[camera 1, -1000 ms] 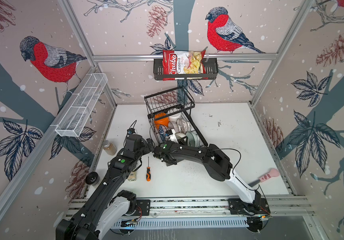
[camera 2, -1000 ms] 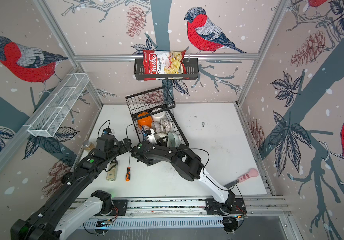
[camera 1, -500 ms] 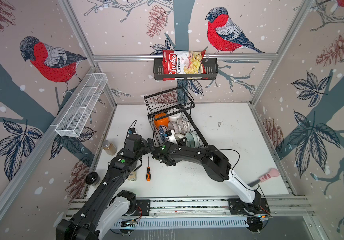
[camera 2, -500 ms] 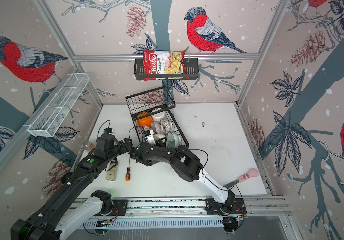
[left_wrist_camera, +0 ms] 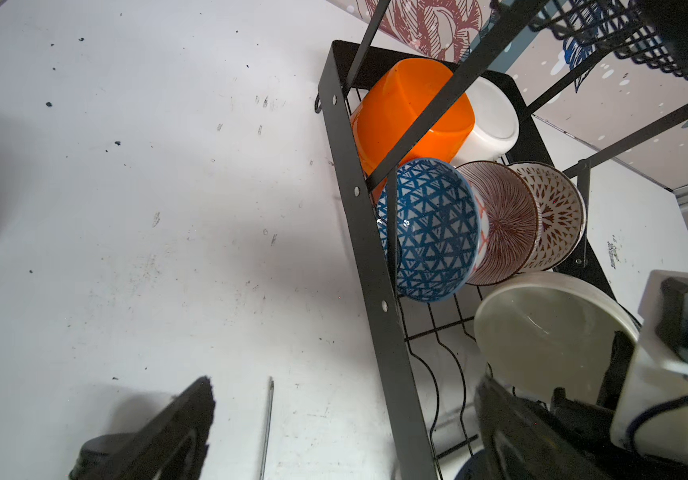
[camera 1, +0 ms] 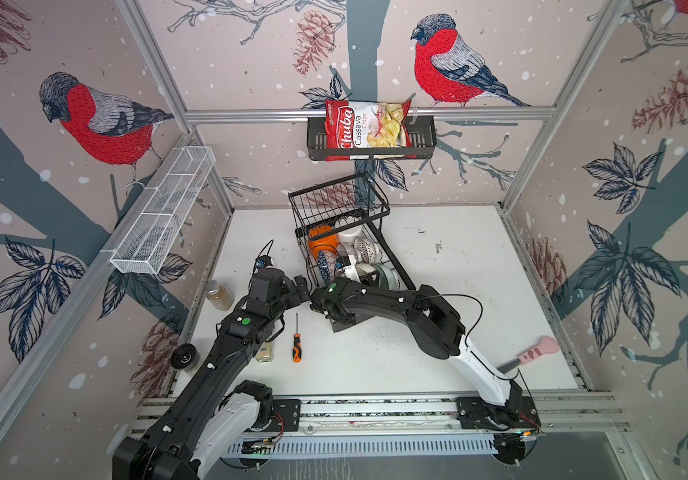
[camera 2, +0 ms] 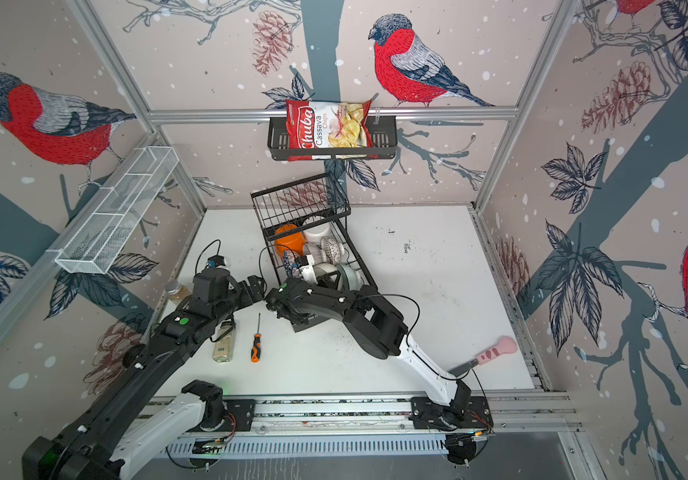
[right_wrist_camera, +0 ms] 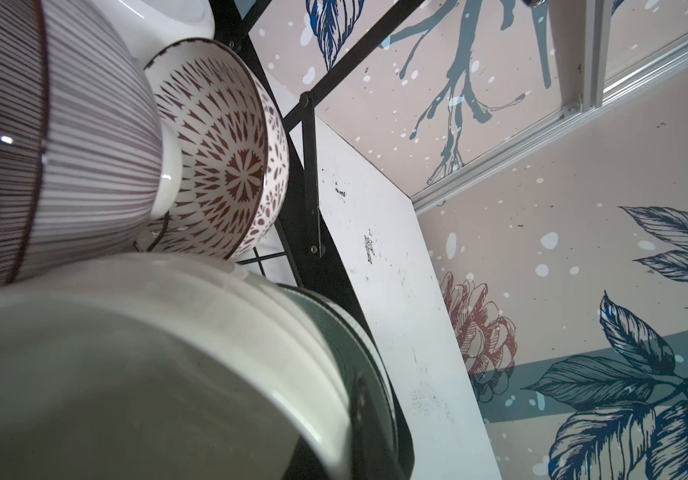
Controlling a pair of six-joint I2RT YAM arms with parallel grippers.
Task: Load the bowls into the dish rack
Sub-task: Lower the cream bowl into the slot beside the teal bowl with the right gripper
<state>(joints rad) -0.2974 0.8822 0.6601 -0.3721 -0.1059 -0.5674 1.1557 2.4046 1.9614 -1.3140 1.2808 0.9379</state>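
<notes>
I see the dish rack (camera 1: 336, 208) standing on the surface (camera 1: 458, 257). Its upper basket is near the middle of the far edge and its lower tray runs toward the centre. Every bowl I can find sits in that lower tray.

At the far end, the orange bowl (left_wrist_camera: 409, 112) lies tipped beside the white bowl (left_wrist_camera: 492, 124). In front of them, three bowls stand on edge in a row, close together: the blue triangle bowl (left_wrist_camera: 429, 228), the striped bowl (left_wrist_camera: 504, 220) and the flower-patterned bowl (left_wrist_camera: 554, 216). Nearer the front of the tray, the cream bowl (left_wrist_camera: 550, 332) stands tilted, with the teal bowl (right_wrist_camera: 350, 345) just behind it.

My right gripper (left_wrist_camera: 618, 353) is inside the tray, pinched narrow on the cream bowl's rim, and one finger shows dark outside the rim in the right wrist view. My left gripper (camera 1: 303, 286) hangs wide apart and holds nothing, just outside the rack's left rail above bare surface.

A screwdriver (camera 1: 296, 345) lies toward the front left corner, and a jar (camera 1: 218, 295) stands by the left edge.
</notes>
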